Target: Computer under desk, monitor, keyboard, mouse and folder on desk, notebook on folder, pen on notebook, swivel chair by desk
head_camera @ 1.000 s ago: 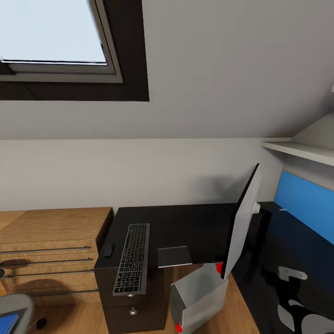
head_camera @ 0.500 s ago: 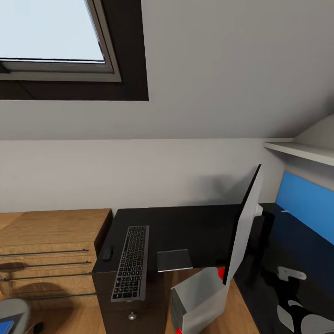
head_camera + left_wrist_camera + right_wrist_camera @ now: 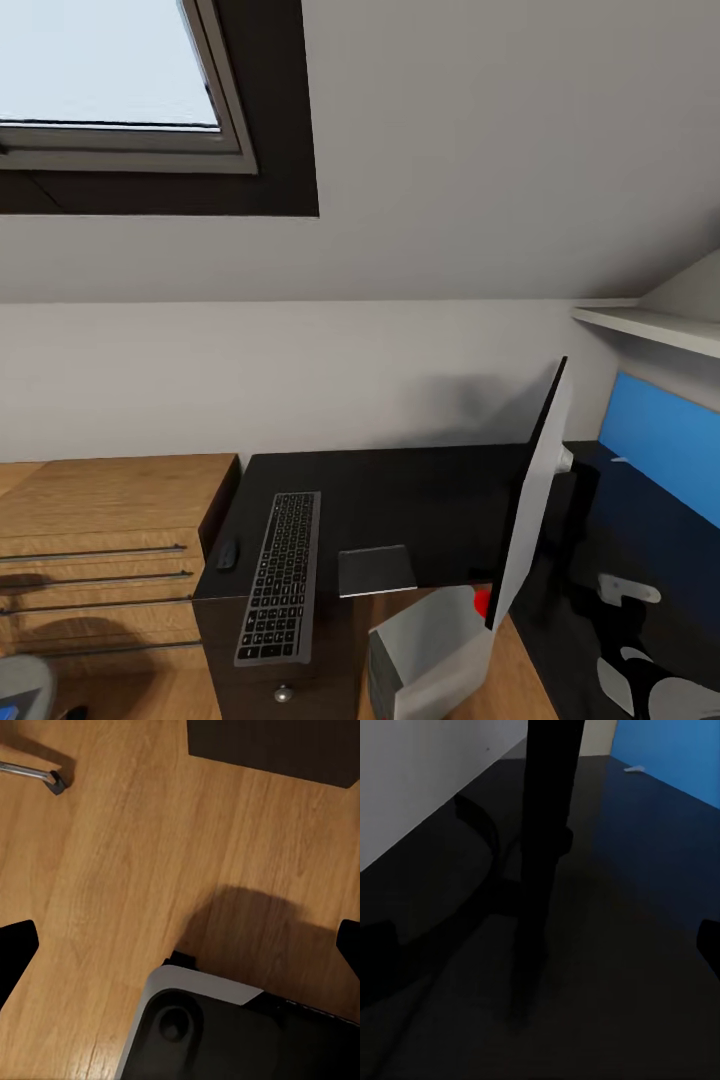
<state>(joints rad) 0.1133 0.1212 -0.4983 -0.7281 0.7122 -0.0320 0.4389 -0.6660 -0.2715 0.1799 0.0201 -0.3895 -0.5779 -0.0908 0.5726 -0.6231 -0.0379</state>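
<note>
- The computer (image 3: pixel 430 655) stands on the wooden floor (image 3: pixel 112 870) just beside the desk (image 3: pixel 400 490) at its near edge, tilted, a red mark showing beside it; if the base rolls closer, it could be knocked over.
- The left gripper (image 3: pixel 180 945) hangs over that floor with jaws spread wide and nothing between them; the right gripper (image 3: pixel 540 937), likewise spread and empty, hovers above the desk near the monitor's stand.
- The keyboard (image 3: pixel 280 578) overhangs the desk's near edge, so a nudge may tip it off.
- The notebook (image 3: pixel 376 570) lies at the same edge, just beside the keyboard; the mouse (image 3: pixel 228 552) sits at the left edge.
- The monitor (image 3: pixel 530 500) stands edge-on farther back, and a careless right arm could topple it.
</note>
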